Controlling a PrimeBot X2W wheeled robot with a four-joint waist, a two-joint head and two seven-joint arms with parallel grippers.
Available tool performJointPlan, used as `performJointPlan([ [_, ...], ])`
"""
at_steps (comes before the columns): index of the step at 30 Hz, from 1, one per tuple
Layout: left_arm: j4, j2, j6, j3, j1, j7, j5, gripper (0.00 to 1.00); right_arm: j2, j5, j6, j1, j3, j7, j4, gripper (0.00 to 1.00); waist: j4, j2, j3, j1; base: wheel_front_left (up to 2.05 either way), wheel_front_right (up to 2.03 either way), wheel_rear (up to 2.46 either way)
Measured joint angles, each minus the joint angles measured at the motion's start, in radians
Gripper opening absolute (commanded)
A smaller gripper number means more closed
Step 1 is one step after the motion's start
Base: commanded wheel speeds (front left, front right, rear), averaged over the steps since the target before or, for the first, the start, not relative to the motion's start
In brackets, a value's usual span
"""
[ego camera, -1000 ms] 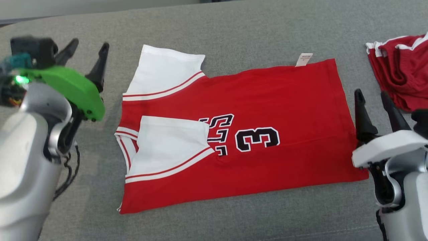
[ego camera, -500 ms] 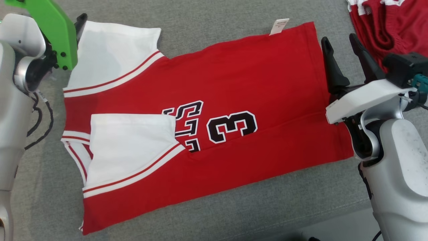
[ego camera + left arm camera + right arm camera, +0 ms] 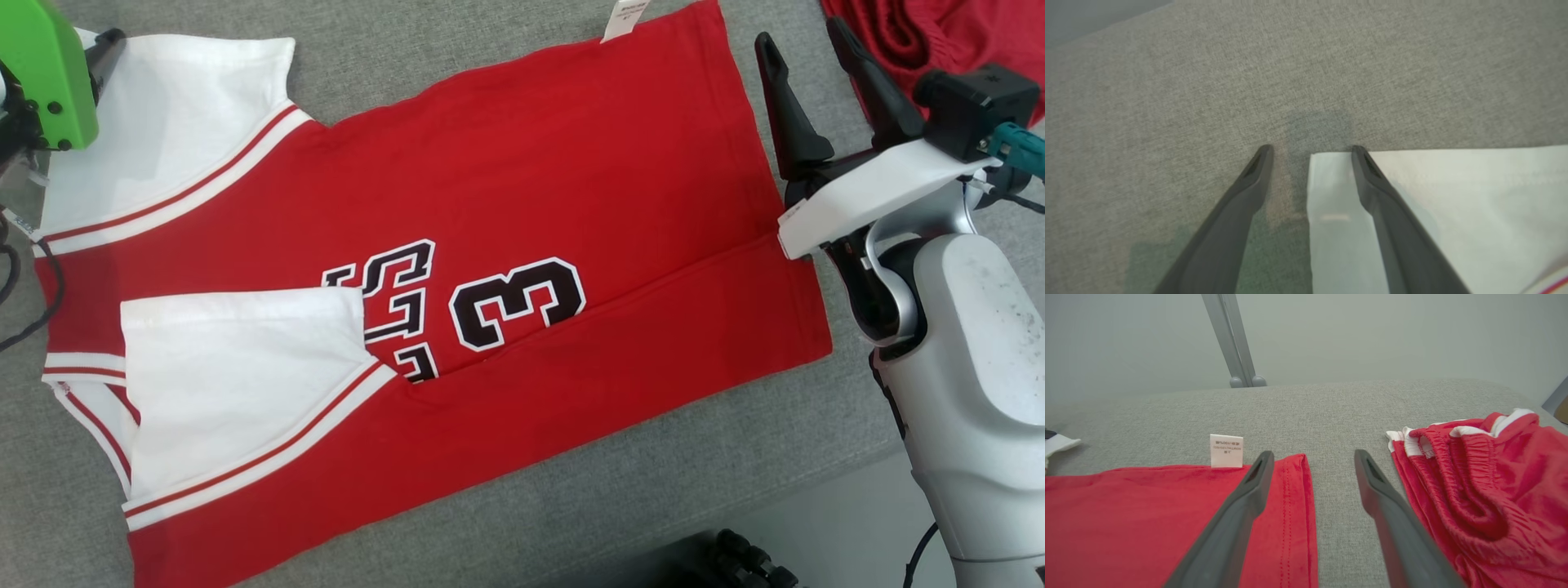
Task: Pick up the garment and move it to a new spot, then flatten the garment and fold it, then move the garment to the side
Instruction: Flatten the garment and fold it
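Grey fabric bench (image 3: 653,490) holds a limp, light red-and-white jersey (image 3: 571,163), best pinched at far corners; left fingers (image 3: 1247,196) and right fingers (image 3: 1245,498) gape empty

looks like a bare test room or lab to me: big grey upholstered surface (image 3: 424,33) with a seam, plain pale wall (image 3: 1372,335) behind it, slanted metal strut (image 3: 1229,339) there, smooth pale floor (image 3: 849,506) below
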Motion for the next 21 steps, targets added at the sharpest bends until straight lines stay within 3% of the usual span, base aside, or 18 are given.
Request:
performJointPlan([
  [2, 0.000, 0.000, 0.000, 0.002, -0.002, 0.006, -0.010, 1.00, -0.003, 0.002, 0.000, -0.009, 0.006, -0.001, 0.001, 1.00, 0.000, 0.0000, 0.003, 0.0000, 0.00, 0.00, 0.00],
  [3, -0.001, -0.001, 0.000, 0.001, -0.002, 0.014, -0.013, 0.87, -0.004, 0.002, 0.000, -0.012, 0.009, -0.001, 0.001, 1.00, 0.001, 0.0000, 0.002, 0.0000, 0.00, 0.00, 0.00],
  [5, -0.010, -0.002, 0.000, -0.003, -0.003, 0.034, -0.020, 0.40, -0.013, 0.003, 0.000, -0.019, 0.021, 0.005, 0.000, 1.00, 0.005, 0.0000, 0.001, 0.0000, 0.00, 0.00, 0.00],
  [8, -0.024, -0.002, 0.000, -0.012, -0.006, 0.054, -0.028, 0.00, -0.038, 0.000, 0.000, -0.044, 0.035, 0.029, 0.008, 1.00, 0.014, 0.0000, -0.003, 0.0000, 0.00, 0.00, 0.00],
  [21, -0.094, -0.051, -0.004, -0.038, 0.004, 0.044, -0.070, 0.00, -0.194, 0.034, 0.000, -0.225, 0.236, 0.252, 0.202, 1.00, 0.089, 0.0000, -0.031, 0.0000, 0.00, 0.00, 0.00],
])
